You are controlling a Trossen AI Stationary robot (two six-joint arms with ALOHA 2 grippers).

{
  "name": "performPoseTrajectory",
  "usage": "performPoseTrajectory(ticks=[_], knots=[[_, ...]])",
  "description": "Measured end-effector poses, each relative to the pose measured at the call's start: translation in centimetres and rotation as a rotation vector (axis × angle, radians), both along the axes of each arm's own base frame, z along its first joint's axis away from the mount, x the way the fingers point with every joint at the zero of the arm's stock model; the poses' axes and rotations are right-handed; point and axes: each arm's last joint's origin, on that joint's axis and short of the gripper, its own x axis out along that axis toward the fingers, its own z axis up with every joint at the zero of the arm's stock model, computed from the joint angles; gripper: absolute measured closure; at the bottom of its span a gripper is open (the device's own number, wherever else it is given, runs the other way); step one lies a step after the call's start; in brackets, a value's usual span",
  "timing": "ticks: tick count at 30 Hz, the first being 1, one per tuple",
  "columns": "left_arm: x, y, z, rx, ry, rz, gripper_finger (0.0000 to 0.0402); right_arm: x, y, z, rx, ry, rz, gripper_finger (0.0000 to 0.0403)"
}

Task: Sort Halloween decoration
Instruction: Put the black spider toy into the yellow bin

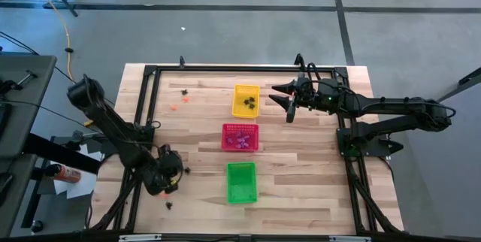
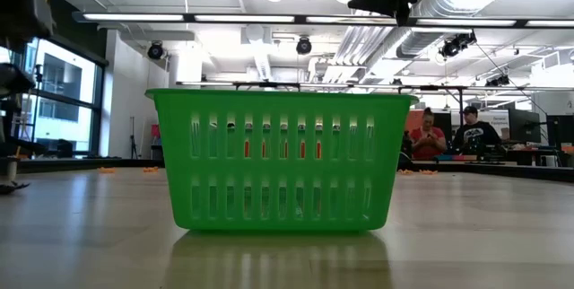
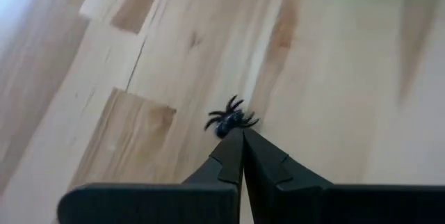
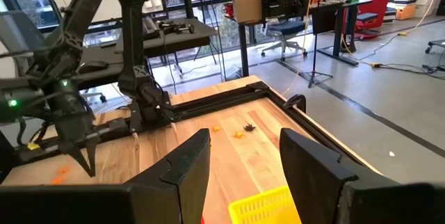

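Halloween decoration is only partly sorted, judging by how the trinkets lie now. Taking things from largest to smallest: the wooden table (image 1: 301, 189) carries three mesh baskets in a column down its middle. The green basket (image 1: 241, 183) nearest the front looks empty from above, the red basket (image 1: 240, 137) in the middle holds purple-pink pieces (image 1: 240, 140), and the yellow basket (image 1: 246, 101) at the back holds black pieces (image 1: 248, 104).

The right gripper (image 1: 288, 104) hangs just beside the yellow basket, its fingers spread with nothing between them. The left gripper (image 1: 167, 179) is low over the front left of the table, well apart from the green basket; its fingers are pressed together, and the left wrist view shows a black spider (image 3: 231, 119) right at their tips, apparently pinched by a leg or just touching, which I cannot settle.

Left to do, as far as can be seen: orange bits (image 1: 179, 101) and a black trinket (image 1: 186, 90) lie loose on the back left of the table, and another dark trinket (image 1: 169, 205) sits near the front edge. So the orange pieces seem untouched and several black ones remain
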Motion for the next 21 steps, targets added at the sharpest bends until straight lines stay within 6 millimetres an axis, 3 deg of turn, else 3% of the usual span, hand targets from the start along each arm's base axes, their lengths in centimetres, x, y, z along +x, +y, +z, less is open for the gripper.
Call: performPoseTrajectory(ticks=[4,8,13,21], knots=[[0.3,0.4,1.0,0.004,-0.013,-0.118,0.0401,0.0,0.0,-0.1,0.001,0.006,0.0,0.0234],[1.3,1.3,0.7,0.019,0.058,-0.19,0.0392,0.0,0.0,-0.1,0.002,0.014,0.0,0.0234],[2.7,2.0,-0.3,0.089,0.123,-0.281,0.034,0.0,0.0,-0.2,0.003,0.02,0.0,0.0234],[3.4,2.5,-1.5,0.129,0.181,-0.246,0.0259,0.0,0.0,-0.3,0.005,0.03,-0.001,0.0234]])
